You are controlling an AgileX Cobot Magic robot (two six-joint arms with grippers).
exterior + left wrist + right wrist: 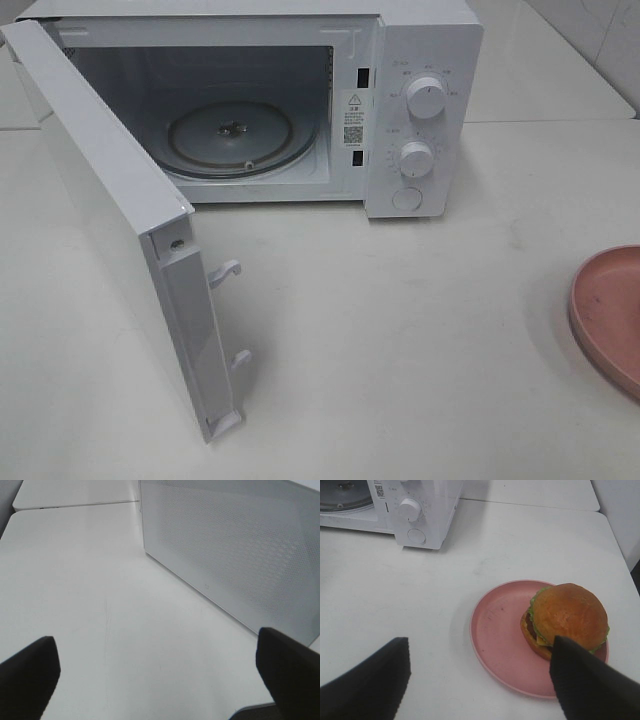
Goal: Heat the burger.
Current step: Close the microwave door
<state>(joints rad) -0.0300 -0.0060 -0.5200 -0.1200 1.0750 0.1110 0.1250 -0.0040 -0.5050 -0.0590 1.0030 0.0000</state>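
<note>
White tabletop [400,330] filled the high view, with the microwave [425,110] standing door-open at upper centre. Burger [567,617] sat on the pink plate [495,640], lower right of the right wrist frame, just ahead of the right gripper [477,680], its jaws apart and empty. Left gripper [160,672], also spread, faced only the door [235,550], so the right arm was nearer.

burger [568,618] on pink plate [500,640]; right end effector [479,680] open above; microwave [415,510] beyond.
</note>
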